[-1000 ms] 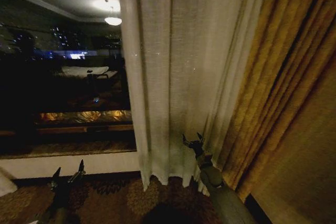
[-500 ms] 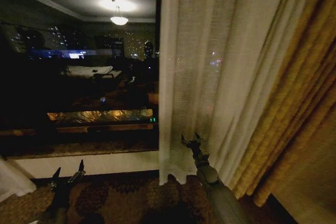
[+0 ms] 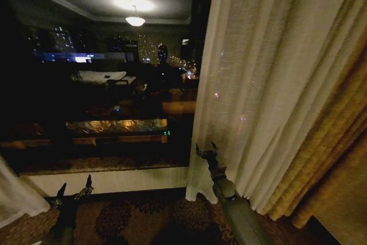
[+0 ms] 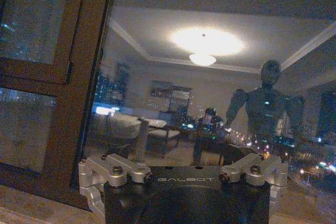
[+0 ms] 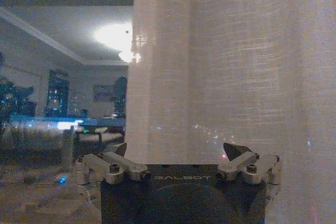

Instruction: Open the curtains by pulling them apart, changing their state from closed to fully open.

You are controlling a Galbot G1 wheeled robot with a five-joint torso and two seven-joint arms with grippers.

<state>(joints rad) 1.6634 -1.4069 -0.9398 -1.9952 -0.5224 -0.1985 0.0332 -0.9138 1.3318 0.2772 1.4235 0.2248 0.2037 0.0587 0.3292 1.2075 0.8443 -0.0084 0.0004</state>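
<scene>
1. Sliding rightward across the head view over the last second, the right curtain may or may not have uncovered more of the window; the view itself has shifted, so how much, if any, is true travel I cannot tell.
2. Left of the window, a scrap of the left curtain hangs bunched at the sill's end.
3. At window height, the left gripper waits facing the glass, claw spread, nothing held.
4. At the window's right edge, the right gripper has its claw spread in front of the curtain's lower inner edge, neither pushing nor pinching, by my reading.
5. Right of that, the curtain gathers against the golden drape; the opening looks only partial.
6. Dark glass mirrors a ceiling lamp and the room.
</scene>
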